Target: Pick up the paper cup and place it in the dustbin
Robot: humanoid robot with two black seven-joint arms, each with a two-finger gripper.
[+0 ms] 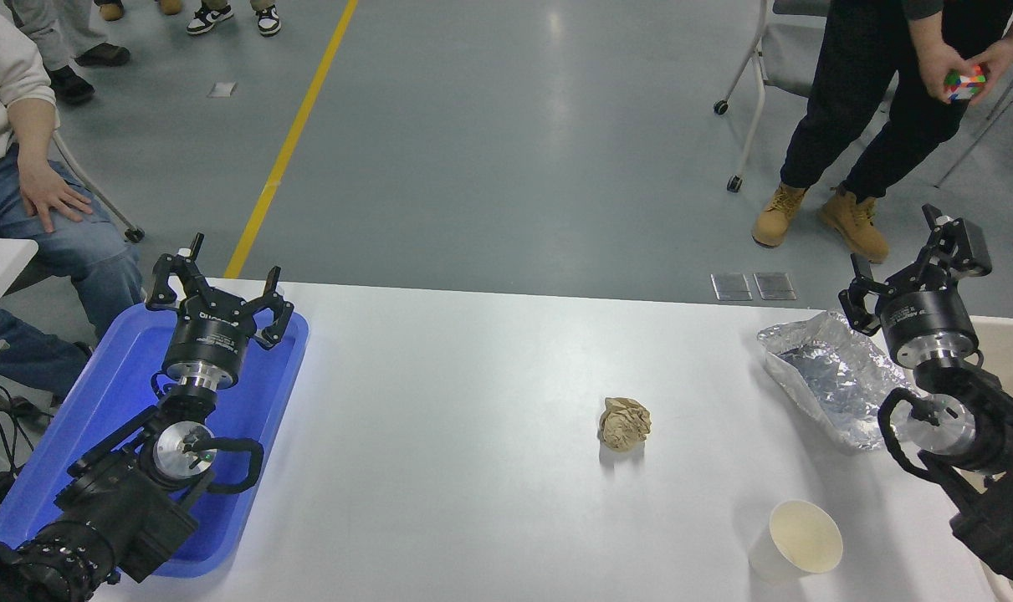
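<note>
The white paper cup (pixel 795 542) stands upright near the table's front right, its cream inside showing. The beige dustbin (pixel 1010 347) is at the far right edge, mostly hidden behind my right arm; only part of its rim and inside shows. My right gripper (pixel 899 259) is open and empty, raised above the table's far right, well beyond the cup. My left gripper (pixel 219 280) is open and empty, parked over the blue tray at the lower left.
A crumpled brown paper ball (pixel 624 423) lies mid-table. A crinkled silver foil tray (pixel 832 376) sits beside my right arm. A blue plastic tray (pixel 113 435) is at the left. A person sits at the far left; another stands at the top right.
</note>
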